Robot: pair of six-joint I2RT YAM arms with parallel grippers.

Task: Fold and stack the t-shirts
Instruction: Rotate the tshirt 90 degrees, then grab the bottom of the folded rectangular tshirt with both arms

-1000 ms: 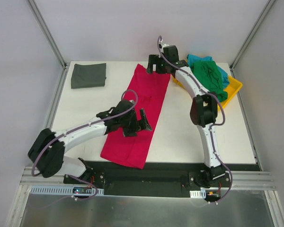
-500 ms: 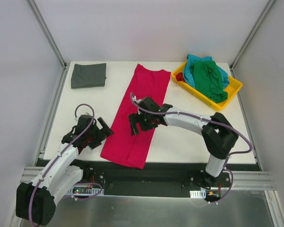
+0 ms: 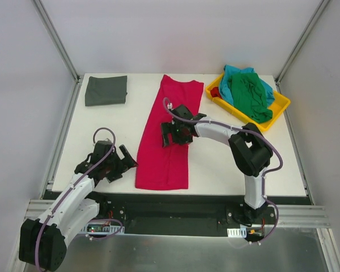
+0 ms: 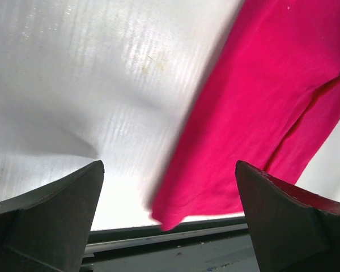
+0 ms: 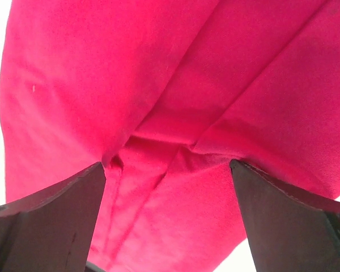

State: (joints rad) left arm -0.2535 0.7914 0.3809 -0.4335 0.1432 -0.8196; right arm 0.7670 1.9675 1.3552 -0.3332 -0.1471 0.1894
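Observation:
The crimson red t-shirt [image 3: 169,136] lies as a long narrow strip down the middle of the table. My right gripper [image 3: 168,136] hangs open just over its middle, with a creased fold of red cloth [image 5: 158,136] between the open fingers [image 5: 56,221]. My left gripper [image 3: 124,162] is open over bare table, left of the shirt's near end. The shirt's near corner [image 4: 170,212] shows between its fingers [image 4: 51,221]. A folded dark grey t-shirt [image 3: 106,90] lies at the back left. The green t-shirt [image 3: 250,96] and the teal t-shirt [image 3: 235,72] are heaped in the yellow tray.
The yellow tray [image 3: 280,105] sits at the back right corner, tilted toward the table edge. A black rail [image 4: 175,232] runs along the table's near edge just beyond the red shirt's corner. White walls and metal posts enclose the table.
My right gripper came from the shirt's far end to its middle. The left gripper pulled back left off the shirt. The shirt's near end has swung right and lies straighter.

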